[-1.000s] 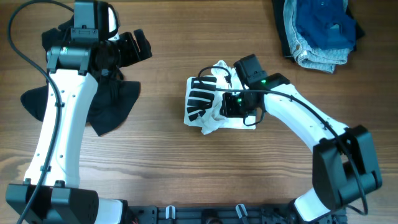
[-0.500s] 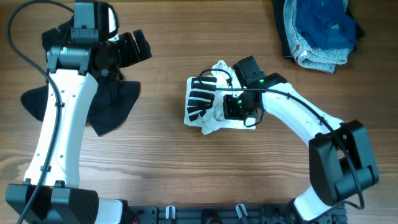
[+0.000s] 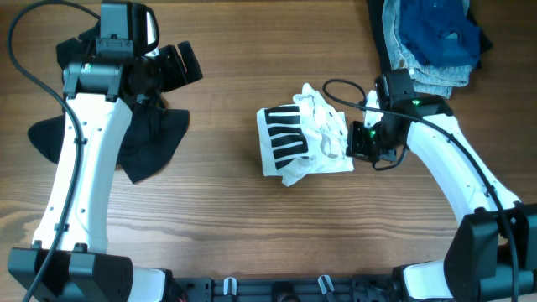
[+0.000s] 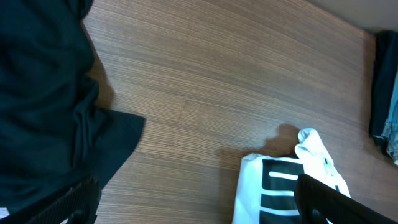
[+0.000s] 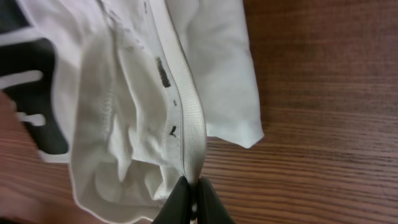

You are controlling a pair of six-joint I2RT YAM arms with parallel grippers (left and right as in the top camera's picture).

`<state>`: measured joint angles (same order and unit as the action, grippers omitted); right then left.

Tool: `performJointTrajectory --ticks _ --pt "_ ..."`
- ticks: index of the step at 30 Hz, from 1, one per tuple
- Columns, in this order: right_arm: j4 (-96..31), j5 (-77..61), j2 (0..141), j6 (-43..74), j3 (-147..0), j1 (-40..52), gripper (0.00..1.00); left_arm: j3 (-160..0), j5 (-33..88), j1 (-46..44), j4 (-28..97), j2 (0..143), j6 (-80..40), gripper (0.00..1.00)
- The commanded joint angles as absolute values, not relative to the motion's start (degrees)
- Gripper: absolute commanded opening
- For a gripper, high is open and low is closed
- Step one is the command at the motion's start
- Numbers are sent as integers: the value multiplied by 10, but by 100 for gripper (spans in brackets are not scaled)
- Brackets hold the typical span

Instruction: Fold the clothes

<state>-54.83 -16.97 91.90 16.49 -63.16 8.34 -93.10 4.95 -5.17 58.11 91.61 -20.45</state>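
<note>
1. overhead: the white t-shirt (image 3: pixel 304 141), bunched up with a black striped print on its left part, lies mid-tabletop (image 3: pixel 218 210). the right end effector (image 3: pixel 354 144) sits at the shirt's right edge. the black garment (image 3: pixel 143 138) lies spread at the far left, partly under the left arm. the left end effector (image 3: pixel 180 63) is above its upper edge with its jaws spread wide and nothing between them. a pile of jeans (image 3: pixel 432 71) with a navy garment (image 3: pixel 436 29) on top sits at the top right corner, well apart from both.
2. left wrist: only here do the two dark fingers (image 4: pixel 329 199) show far apart at the bottom corners, with bare tabletop between them. the black garment (image 4: pixel 43 106) fills the left side, and the t-shirt's printed end (image 4: pixel 280 186) shows at the lower right.
3. right wrist: this view alone shows the grip. the fingertips (image 5: pixel 180 202) are pressed together on a thin fold of the shirt, and loose white folds spread to the left of it.
</note>
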Motion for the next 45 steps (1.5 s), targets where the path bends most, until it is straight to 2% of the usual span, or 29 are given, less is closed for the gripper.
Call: performJointTrajectory --ticks 1,7,10,13,15,16,20,25,31,41,45 --pt "-544 -137 943 166 -587 83 4 -930 39 -50 581 919 -197 100" --pt "-511 -118 949 184 -547 63 4 -930 27 -50 581 919 -195 100" --pt "-515 -130 941 154 -578 53 5 -930 26 -50 581 919 -195 100" --pt "-529 -133 926 141 -635 53 11 -930 26 -50 581 919 -195 100" --pt "-538 -131 917 132 -678 53 17 -930 26 -50 581 919 -195 100" --pt "-541 -132 915 121 -717 53 28 -930 26 -50 581 919 -195 100" --pt "-517 -150 915 103 -752 53 53 -930 26 -50 581 919 -195 100" --pt "-454 -178 948 88 -752 65 53 -930 23 -50 581 919 -195 100" --pt "-391 -174 1027 86 -752 123 51 -930 16 -50 581 919 -195 100" --pt "-356 -114 1105 121 -752 165 39 -930 16 -50 582 919 -195 100" --pt "-341 -95 1105 133 -752 166 28 -930 16 -50 582 919 -195 100"
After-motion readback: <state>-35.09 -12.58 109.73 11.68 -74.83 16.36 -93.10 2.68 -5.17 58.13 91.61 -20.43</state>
